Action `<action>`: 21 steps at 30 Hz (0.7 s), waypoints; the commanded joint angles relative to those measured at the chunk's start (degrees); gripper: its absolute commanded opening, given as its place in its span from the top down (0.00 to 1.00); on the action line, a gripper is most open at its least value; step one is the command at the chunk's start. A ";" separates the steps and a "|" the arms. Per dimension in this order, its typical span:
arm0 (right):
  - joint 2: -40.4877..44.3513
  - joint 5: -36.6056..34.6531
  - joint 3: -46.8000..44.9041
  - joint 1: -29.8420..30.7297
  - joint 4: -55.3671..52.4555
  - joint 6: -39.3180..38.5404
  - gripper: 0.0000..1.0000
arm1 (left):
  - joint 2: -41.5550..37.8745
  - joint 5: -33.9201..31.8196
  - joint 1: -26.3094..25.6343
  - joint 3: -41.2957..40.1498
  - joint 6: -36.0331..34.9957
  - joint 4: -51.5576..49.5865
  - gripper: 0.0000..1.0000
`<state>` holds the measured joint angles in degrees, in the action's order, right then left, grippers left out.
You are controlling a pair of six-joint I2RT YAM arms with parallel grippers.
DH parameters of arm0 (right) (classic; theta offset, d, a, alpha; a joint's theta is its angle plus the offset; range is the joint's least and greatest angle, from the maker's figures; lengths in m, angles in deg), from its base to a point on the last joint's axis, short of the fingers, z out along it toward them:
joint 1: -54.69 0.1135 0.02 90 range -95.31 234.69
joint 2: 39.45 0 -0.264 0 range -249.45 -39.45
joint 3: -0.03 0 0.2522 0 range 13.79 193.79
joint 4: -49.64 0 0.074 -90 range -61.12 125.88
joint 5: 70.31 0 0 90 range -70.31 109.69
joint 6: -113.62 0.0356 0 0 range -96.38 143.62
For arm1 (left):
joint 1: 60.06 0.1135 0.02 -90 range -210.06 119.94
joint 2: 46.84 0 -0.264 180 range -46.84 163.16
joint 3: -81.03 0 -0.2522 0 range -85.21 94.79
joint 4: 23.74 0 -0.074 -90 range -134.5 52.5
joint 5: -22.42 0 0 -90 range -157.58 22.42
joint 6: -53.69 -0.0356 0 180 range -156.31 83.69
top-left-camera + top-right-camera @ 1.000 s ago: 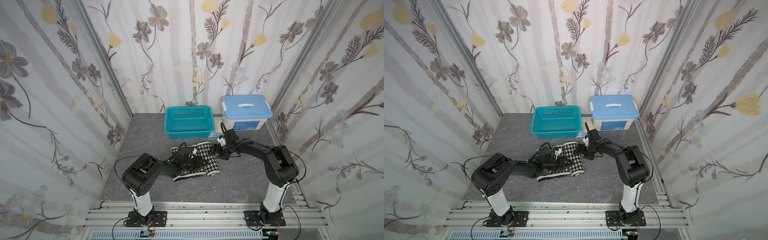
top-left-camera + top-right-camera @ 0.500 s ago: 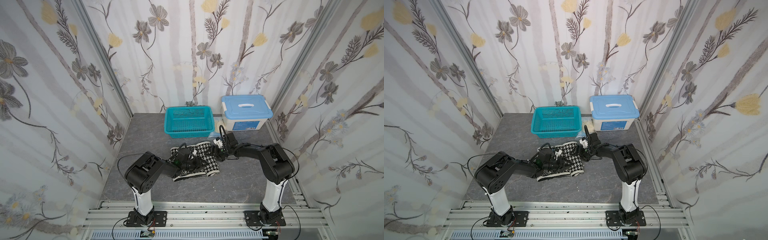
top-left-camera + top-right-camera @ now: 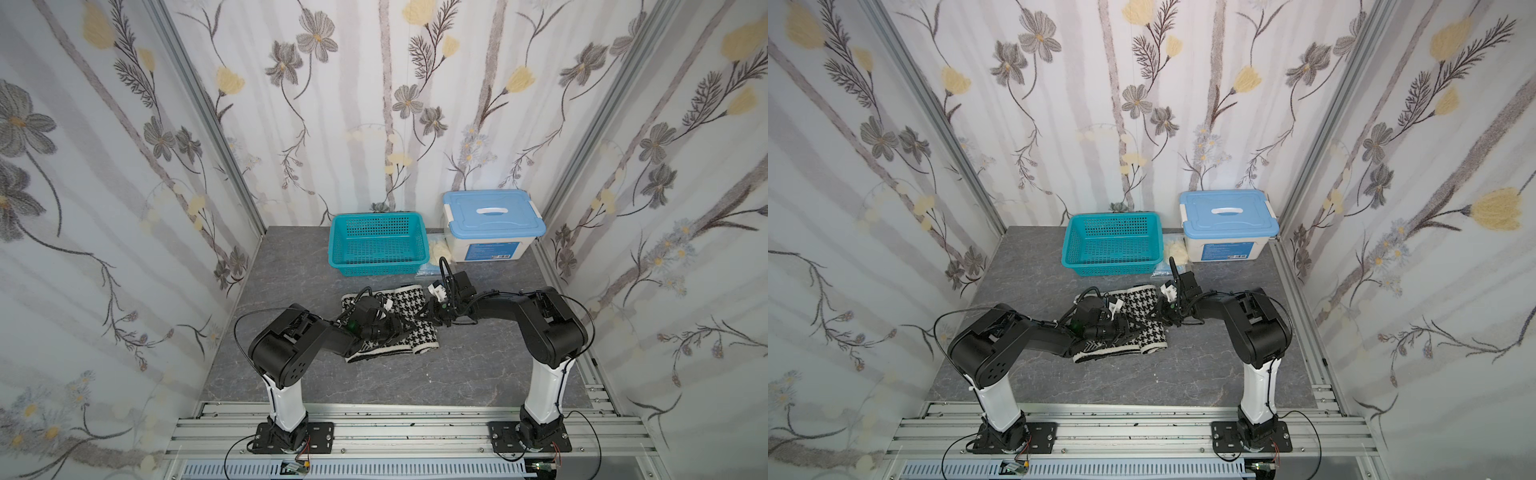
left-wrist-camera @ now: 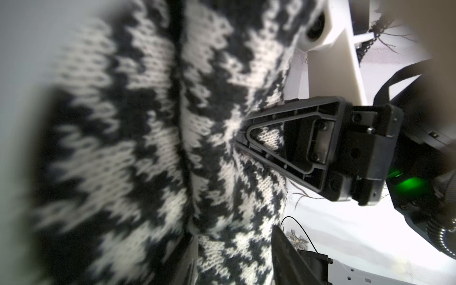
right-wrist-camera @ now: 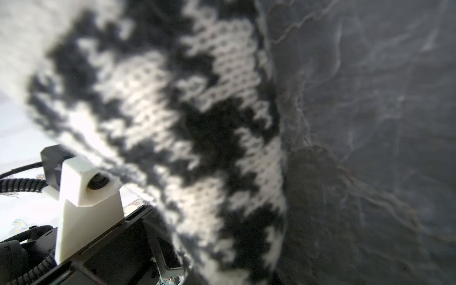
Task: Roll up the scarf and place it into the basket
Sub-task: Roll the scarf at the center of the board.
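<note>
Evidently the rolling is only partly done: the long black-and-white knitted scarf [image 3: 409, 305] lies as a loose, folded bundle on the grey marbled tabletop [image 3: 457, 374], just in front of the rectangular teal plastic basket [image 3: 376, 263] and outside it. The left gripper [image 3: 392, 327] straddles a thick fold near the bundle's middle with its fingers parted around it. The right gripper [image 3: 432, 313] pinches the cloth at the bundle's end, where the knit puckers around its tip. To roll well, I judge both should turn together, taut and level, so the layers stack evenly rather than skew. The basket shows only its bare perforated floor. Beside it, the white plastic box with a light blue lid [image 3: 492, 218] is closed, its contents hidden.
</note>
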<state>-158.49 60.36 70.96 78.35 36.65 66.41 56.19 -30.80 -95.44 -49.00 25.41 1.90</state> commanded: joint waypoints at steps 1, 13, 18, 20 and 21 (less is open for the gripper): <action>2.63 -2.48 0.45 0.11 -4.26 -1.91 0.89 | -3.29 -0.12 0.39 0.39 -1.42 -4.20 0.47; 13.02 -12.55 5.30 0.07 -26.80 -12.81 1.00 | -18.97 -0.13 3.71 -1.17 -11.97 -24.90 0.40; 14.93 -18.96 7.62 0.05 -33.80 -15.42 1.00 | -20.40 0.33 3.95 -1.80 -13.59 -27.55 0.40; 15.46 -22.30 8.97 0.23 -36.59 -16.12 1.00 | -20.69 0.16 3.95 -1.91 -13.81 -27.94 0.40; 15.96 -24.26 9.61 0.48 -37.97 -16.46 1.00 | -20.57 0.23 3.91 -1.93 -13.90 -27.88 0.40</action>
<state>-143.54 42.57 79.09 78.55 3.63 52.49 35.99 -30.87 -91.59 -50.75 13.10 -24.64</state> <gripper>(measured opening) 0.080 0.602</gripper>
